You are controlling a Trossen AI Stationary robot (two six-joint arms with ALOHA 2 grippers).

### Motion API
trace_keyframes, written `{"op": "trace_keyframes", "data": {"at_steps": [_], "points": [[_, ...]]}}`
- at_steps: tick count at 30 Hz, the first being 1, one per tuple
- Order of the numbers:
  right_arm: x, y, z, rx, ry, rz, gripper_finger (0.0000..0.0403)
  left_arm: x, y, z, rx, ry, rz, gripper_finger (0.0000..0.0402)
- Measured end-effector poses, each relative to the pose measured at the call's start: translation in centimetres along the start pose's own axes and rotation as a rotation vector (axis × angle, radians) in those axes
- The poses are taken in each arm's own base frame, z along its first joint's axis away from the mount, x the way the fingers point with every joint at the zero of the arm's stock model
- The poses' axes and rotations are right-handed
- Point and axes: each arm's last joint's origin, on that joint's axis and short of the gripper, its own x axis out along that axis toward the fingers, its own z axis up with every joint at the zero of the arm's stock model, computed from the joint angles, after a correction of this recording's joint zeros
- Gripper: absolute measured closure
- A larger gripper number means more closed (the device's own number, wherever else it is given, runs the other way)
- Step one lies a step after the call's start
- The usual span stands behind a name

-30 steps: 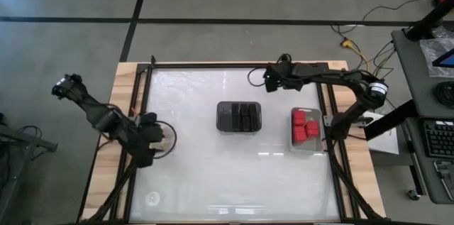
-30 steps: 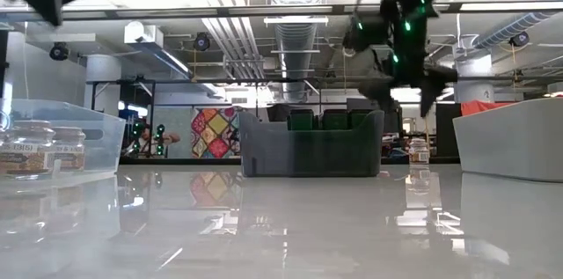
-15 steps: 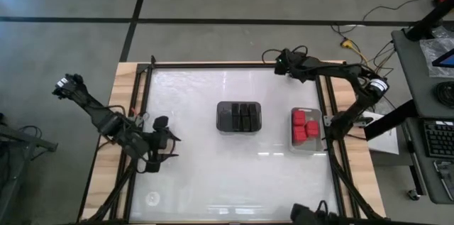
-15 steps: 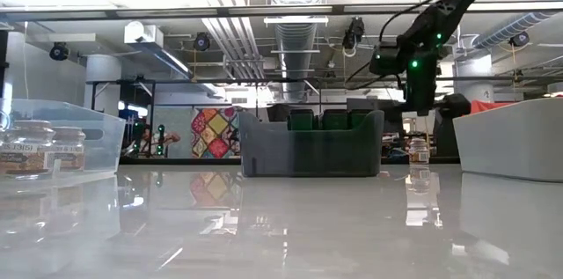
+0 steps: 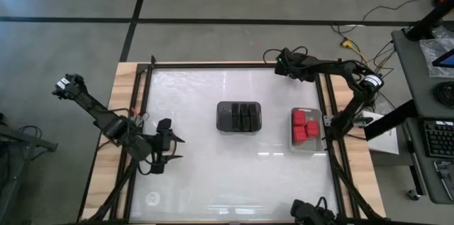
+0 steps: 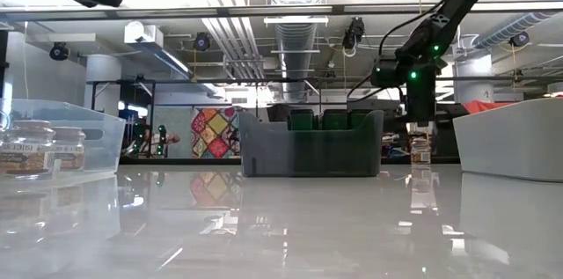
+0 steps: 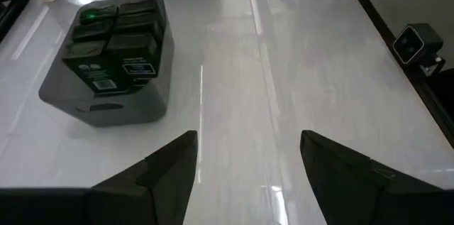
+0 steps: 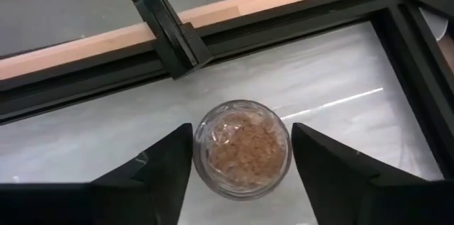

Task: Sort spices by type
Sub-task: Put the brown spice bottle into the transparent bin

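Closing on jar calls for centred, level squeeze: right gripper straddles round spice jar, fingers still apart, not yet gripping. Jar: clear glass, tan granules, upright on table near upper right of high view. Left gripper idle lower left, fingers wide, empty.

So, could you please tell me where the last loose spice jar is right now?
The spice jar sits at the table's far right corner, between the right hand's open fingers; in the low view it stands right of the dark tray.
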Motion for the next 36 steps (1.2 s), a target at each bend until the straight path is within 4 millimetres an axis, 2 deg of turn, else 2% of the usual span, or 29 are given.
{"op": "trace_keyframes", "data": {"at_steps": [5, 9, 14, 17, 20, 25, 30, 36], "points": [[0.0, 0.1, 0.0, 0.001, 0.014, 0.015, 0.0216, 0.0, 0.0, 0.0, -0.007, -0.010, -0.004, 0.0168], [-0.6, 0.5, -0.4, -0.078, 0.012, 0.042, 0.0231, 0.0, 0.0, 0.0, -0.009, -0.010, -0.004, 0.0168], [-3.0, 3.0, -1.3, -0.281, -0.028, 0.138, 0.0218, 0.0, 0.0, 0.1, 0.009, -0.012, -0.004, 0.0168], [-5.2, 5.2, -1.6, -0.414, -0.063, 0.260, 0.0216, 0.0, 0.1, 0.1, 0.022, -0.028, 0.034, 0.0168], [-7.4, 7.3, -1.5, -0.549, -0.069, 0.467, 0.0223, 0.0, 0.3, 0.2, 0.025, -0.058, 0.125, 0.0168], [-9.9, 9.5, -1.7, -0.749, -0.113, 0.745, 0.0227, 0.0, 0.5, 0.3, 0.013, -0.079, 0.178, 0.0168], [-10.0, 11.0, -2.8, -0.926, -0.176, 0.887, 0.0223, 0.0, 0.5, 0.3, -0.021, -0.083, 0.181, 0.0168], [-9.3, 14.5, -5.0, -1.066, -0.213, 1.038, 0.0223, 0.2, 1.1, 0.5, -0.047, -0.086, 0.213, 0.0168]]}}
